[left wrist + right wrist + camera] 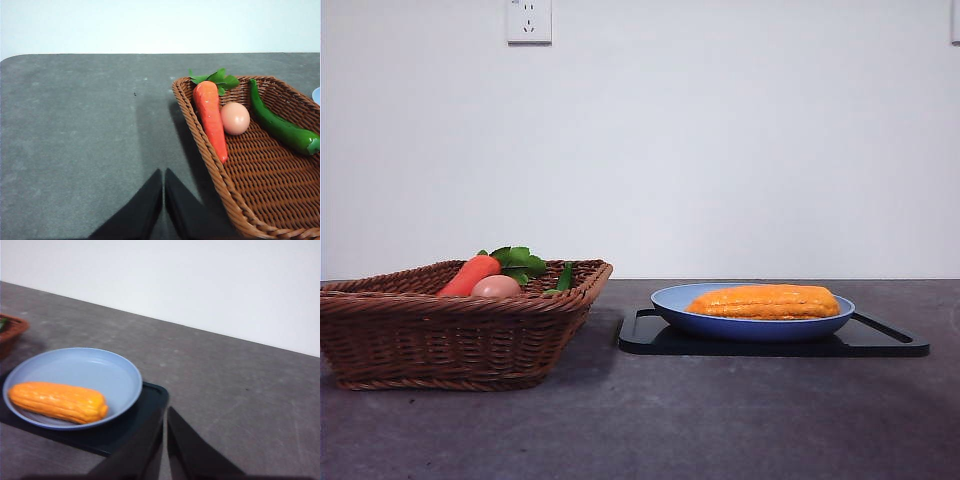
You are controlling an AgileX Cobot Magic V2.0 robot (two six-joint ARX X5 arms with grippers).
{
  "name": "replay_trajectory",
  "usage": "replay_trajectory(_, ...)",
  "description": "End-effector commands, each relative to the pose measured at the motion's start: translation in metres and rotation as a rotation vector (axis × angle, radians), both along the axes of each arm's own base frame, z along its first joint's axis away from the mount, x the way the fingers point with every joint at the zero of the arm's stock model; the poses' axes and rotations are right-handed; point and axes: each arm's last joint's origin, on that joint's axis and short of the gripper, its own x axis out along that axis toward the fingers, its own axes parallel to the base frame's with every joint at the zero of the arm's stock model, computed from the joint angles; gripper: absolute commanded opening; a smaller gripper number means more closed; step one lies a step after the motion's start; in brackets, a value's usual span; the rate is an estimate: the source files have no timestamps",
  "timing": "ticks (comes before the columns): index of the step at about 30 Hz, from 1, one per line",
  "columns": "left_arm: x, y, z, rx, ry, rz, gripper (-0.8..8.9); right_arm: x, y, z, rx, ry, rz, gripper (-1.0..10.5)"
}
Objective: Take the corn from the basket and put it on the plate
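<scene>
The corn (766, 301) (57, 402), a ridged orange-yellow cob, lies on its side in the light-blue plate (678, 305) (95, 371). The brown wicker basket (460, 335) (280, 175) stands at the left of the table. My left gripper (163, 182) is shut and empty, over bare table just outside the basket's rim. My right gripper (165, 420) is shut and empty too, beside the plate's tray, apart from the corn. Neither gripper shows in the front view.
A black tray (880, 340) (150, 405) lies under the plate. In the basket are a red-orange carrot (212, 120) with green leaves, a pinkish egg (235, 118) and a green pepper (282, 127). A wall socket (529, 21) is on the wall.
</scene>
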Motion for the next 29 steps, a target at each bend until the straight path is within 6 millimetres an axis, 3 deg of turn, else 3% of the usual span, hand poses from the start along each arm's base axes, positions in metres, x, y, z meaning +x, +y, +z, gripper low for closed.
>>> replay_trajectory(1, 0.001, 0.000, -0.010, -0.005, 0.029, 0.006, 0.07, -0.001, -0.001, -0.007, 0.027, -0.006, -0.031, 0.0)
replay_trajectory(11, 0.001, 0.000, -0.010, -0.005, 0.030, 0.006, 0.07, -0.001, -0.002, -0.041, 0.060, 0.031, -0.085, 0.0)
replay_trajectory(29, 0.001, 0.000, -0.009, -0.004, 0.022, 0.006, 0.07, -0.002, -0.002, -0.046, 0.058, 0.081, -0.081, 0.0)
